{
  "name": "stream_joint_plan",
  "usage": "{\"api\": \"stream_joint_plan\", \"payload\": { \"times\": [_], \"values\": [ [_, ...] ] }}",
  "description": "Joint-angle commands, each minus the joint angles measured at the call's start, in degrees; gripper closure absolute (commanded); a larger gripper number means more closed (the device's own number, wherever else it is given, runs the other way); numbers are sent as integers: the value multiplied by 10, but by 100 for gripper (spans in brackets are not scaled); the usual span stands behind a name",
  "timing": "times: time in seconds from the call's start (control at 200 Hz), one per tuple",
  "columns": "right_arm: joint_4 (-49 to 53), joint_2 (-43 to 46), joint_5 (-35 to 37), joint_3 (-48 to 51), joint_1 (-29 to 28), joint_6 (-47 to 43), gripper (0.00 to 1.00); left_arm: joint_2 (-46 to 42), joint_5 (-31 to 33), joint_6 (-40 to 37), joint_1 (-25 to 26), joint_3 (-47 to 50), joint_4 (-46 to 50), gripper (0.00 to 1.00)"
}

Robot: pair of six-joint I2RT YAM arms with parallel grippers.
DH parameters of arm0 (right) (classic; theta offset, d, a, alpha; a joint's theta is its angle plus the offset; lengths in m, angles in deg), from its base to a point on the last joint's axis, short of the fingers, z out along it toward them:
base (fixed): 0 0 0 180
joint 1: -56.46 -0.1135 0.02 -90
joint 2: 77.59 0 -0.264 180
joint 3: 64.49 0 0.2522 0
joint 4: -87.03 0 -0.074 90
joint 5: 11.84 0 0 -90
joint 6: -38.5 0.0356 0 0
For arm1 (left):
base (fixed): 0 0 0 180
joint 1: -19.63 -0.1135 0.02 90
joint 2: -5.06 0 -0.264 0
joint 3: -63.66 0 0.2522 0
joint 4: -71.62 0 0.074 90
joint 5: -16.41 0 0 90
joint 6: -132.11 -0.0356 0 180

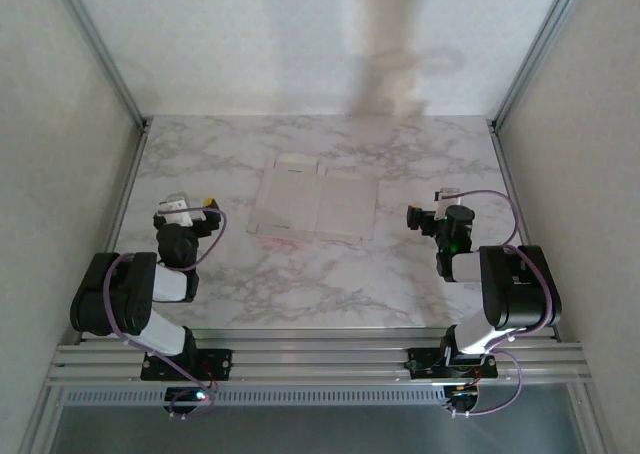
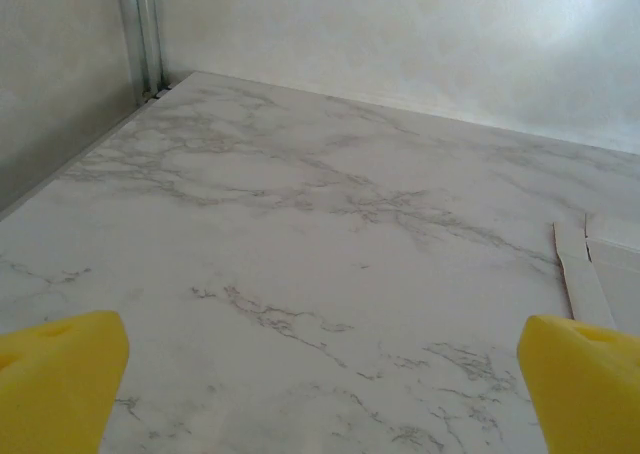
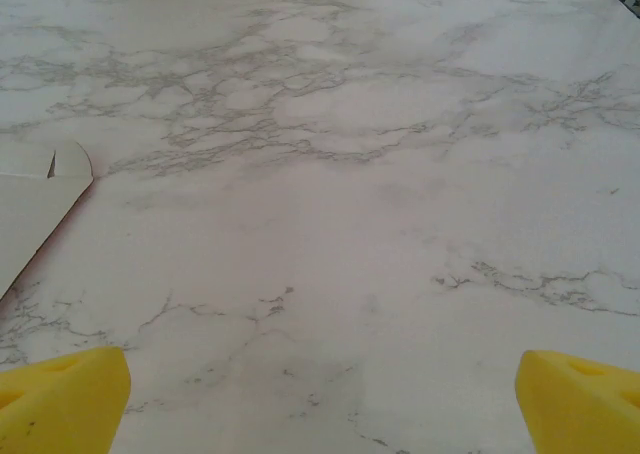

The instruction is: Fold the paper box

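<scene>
The paper box (image 1: 315, 204) lies flat and unfolded in the middle of the marble table, white side up, creases showing and a thin pink edge along its near side. One strip of it (image 2: 590, 279) reaches into the left wrist view at the right edge, and a rounded flap (image 3: 40, 189) lies at the left of the right wrist view. My left gripper (image 1: 188, 206) rests to the left of the box, open, yellow fingertips (image 2: 60, 379) wide apart over bare table. To the right of the box my right gripper (image 1: 432, 209) is open too, nothing between its fingertips (image 3: 580, 399).
White walls with aluminium posts (image 1: 100, 54) enclose the table on the left, back and right. Bare marble (image 1: 320, 284) lies between the box and the arm bases. An aluminium rail (image 1: 320, 359) runs along the near edge.
</scene>
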Motion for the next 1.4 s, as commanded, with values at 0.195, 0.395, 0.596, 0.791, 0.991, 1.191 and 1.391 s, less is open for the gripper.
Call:
{"api": "stream_joint_plan", "payload": {
  "times": [0.195, 0.395, 0.596, 0.791, 0.991, 1.191, 1.391],
  "values": [
    [4, 4, 2, -9, 2, 5, 1, 6, -6, 10, -6, -7, -20, 1],
    [4, 4, 1, -10, 1, 5, 1, 6, -6, 10, -5, -7, -20, 1],
    [4, 4, 2, -10, 2, 5, 1, 6, -6, 11, -6, -8, -20, 1],
    [4, 4, 1, -10, 2, 5, 1, 6, -6, 10, -5, -7, -20, 1],
    [3, 4, 3, -10, 1, 4, 1, 4, -3, 10, -5, -5, -23, 1],
    [101, 68, 32, -40, -16, -5, 1, -64, 43, 19, 3, -19, 63, 1],
    [253, 176, 49, -80, -49, 19, 1, -196, 78, 91, 28, -87, 312, 1]
  ]
}}
